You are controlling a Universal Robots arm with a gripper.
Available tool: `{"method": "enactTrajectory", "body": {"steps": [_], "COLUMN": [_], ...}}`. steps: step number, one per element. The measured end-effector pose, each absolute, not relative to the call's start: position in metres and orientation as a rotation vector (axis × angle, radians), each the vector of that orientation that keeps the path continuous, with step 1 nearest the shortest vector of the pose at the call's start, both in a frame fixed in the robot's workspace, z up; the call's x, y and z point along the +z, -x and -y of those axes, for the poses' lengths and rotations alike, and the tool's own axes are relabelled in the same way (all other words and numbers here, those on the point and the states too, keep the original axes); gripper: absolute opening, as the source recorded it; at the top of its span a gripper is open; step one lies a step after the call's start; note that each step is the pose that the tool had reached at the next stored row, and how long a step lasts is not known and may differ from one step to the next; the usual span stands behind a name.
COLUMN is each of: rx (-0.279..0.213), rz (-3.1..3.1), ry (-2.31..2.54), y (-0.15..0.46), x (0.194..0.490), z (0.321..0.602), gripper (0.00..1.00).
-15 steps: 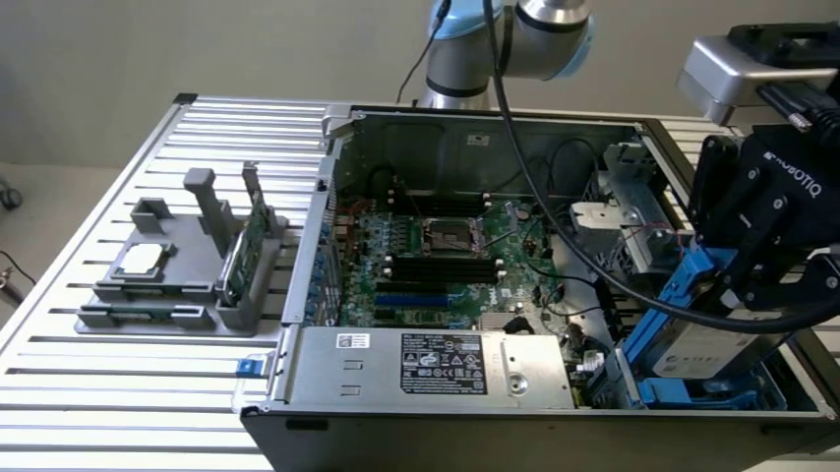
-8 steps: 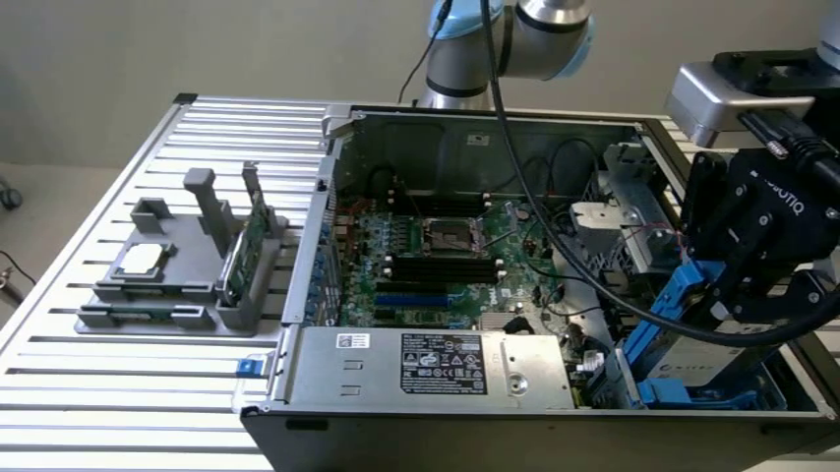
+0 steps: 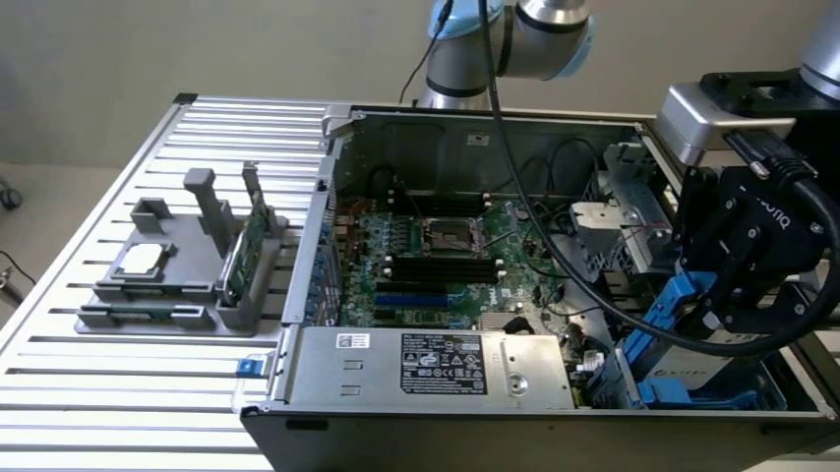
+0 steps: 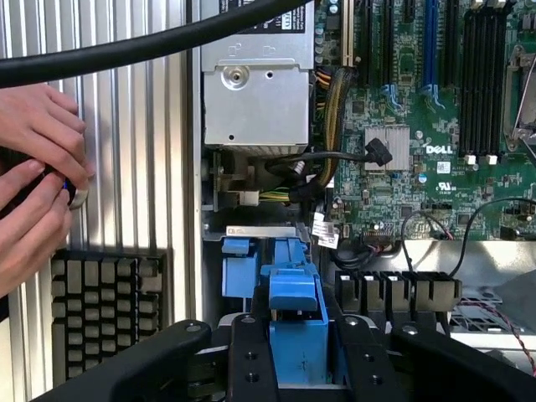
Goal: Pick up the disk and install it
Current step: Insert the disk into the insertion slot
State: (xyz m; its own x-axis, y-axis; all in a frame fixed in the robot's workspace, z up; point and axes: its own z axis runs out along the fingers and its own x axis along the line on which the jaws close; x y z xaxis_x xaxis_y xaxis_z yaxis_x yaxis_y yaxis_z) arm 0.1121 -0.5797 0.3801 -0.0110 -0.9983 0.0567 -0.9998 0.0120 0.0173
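Observation:
The disk (image 3: 691, 370) is a silver-grey metal drive with blue plastic carrier rails. It hangs tilted over the drive bay at the near corner of the open computer case (image 3: 459, 123), on the exterior view's right. My black gripper (image 3: 710, 321) is shut on it from above. In the wrist view the disk's blue carrier (image 4: 297, 311) sits clamped between the black fingers (image 4: 251, 362) of my gripper (image 4: 301, 362). The bay's blue bracket (image 4: 238, 261) lies just beyond it.
Inside the case are the motherboard (image 3: 434, 256), the power supply (image 3: 434, 364) and loose cables. A grey fixture (image 3: 184, 265) on the exterior view's left holds a processor chip and a green card. A person's hands (image 4: 38, 167) and a keyboard (image 4: 105, 301) lie beside the case.

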Motion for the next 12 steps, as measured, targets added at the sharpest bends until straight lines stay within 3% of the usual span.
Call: {"method": "enactTrajectory", "body": {"steps": [12], "rx": [0.063], "rz": [2.186], "ry": [-2.163], "y": [-0.112], "x": [0.365], "z": [0.580], "gripper": [0.33]}}
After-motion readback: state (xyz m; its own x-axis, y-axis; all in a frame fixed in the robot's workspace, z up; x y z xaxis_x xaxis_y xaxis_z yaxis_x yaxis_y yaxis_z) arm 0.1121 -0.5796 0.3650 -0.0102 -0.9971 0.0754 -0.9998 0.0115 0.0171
